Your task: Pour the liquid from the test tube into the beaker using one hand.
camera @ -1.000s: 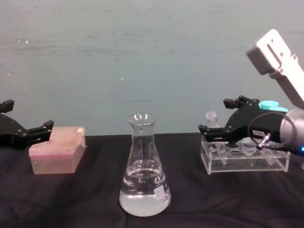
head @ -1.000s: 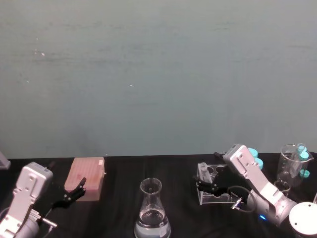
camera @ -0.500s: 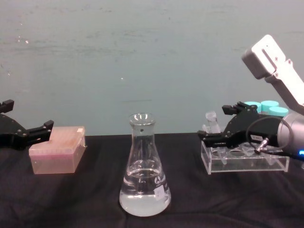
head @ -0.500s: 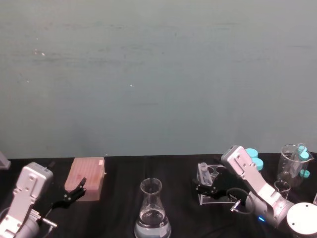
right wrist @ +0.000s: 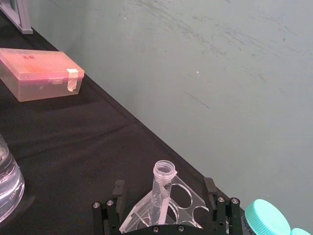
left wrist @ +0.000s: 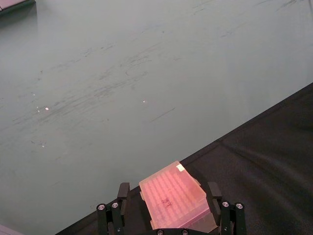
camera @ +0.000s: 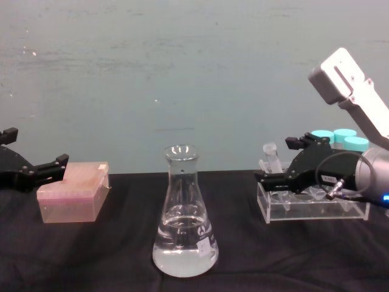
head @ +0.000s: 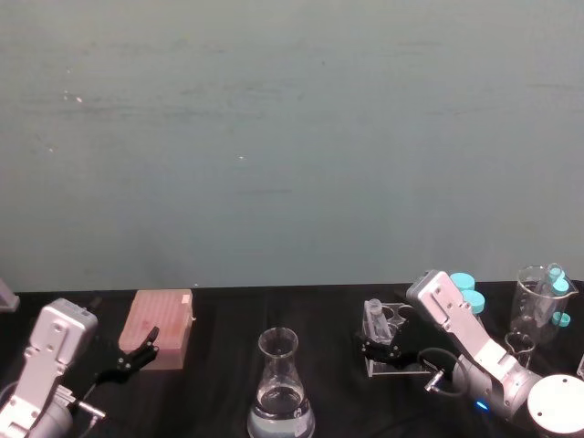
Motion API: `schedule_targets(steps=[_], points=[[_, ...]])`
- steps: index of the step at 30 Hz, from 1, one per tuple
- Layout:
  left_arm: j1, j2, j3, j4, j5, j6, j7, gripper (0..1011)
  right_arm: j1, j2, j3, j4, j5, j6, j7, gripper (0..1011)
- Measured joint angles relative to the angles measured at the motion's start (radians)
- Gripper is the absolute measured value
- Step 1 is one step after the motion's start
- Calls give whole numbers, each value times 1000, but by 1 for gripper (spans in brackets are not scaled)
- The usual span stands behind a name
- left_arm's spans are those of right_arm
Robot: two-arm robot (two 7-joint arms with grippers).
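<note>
- Since a second ago, the right gripper point(camera: 275, 163) has moved down toward the rack point(camera: 316, 210); its fingers now sit apart on either side of the test tube point(right wrist: 163, 182), not clamped.
- Tube leans in the rack, right of chest frame; its liquid is too small to make out.
- Beaker point(camera: 184, 225) bottom centre, well apart.
- Judgement: grasp next, pour not begun.
- Left gripper point(head: 141, 349) parked lower left, fingers apart.

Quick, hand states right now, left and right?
Left hand: open, holding nothing, facing the pink box.
Right hand: open, straddling the test tube, not gripping it.
</note>
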Motion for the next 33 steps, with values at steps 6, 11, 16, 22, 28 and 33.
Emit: schedule_targets(steps=[6, 11, 16, 22, 28, 33], points=[[0, 0, 0, 0, 0, 0, 0, 1000, 0, 1, -2, -1, 2, 0, 0, 947], [0, 0, 0, 0, 0, 0, 0, 1000, 0, 1, -3, -1, 3, 0, 0, 821], [0, 0, 0, 0, 0, 0, 0, 1000, 1, 2, -3, -2, 4, 1, 0, 682], [0, 0, 0, 0, 0, 0, 0, 1000, 1, 2, -4, -2, 4, 1, 0, 479], [0, 0, 0, 0, 0, 0, 0, 1000, 2, 2, -4, -2, 5, 1, 0, 308], [0, 0, 0, 0, 0, 0, 0, 1000, 2, 2, -5, -2, 6, 1, -1, 210]])
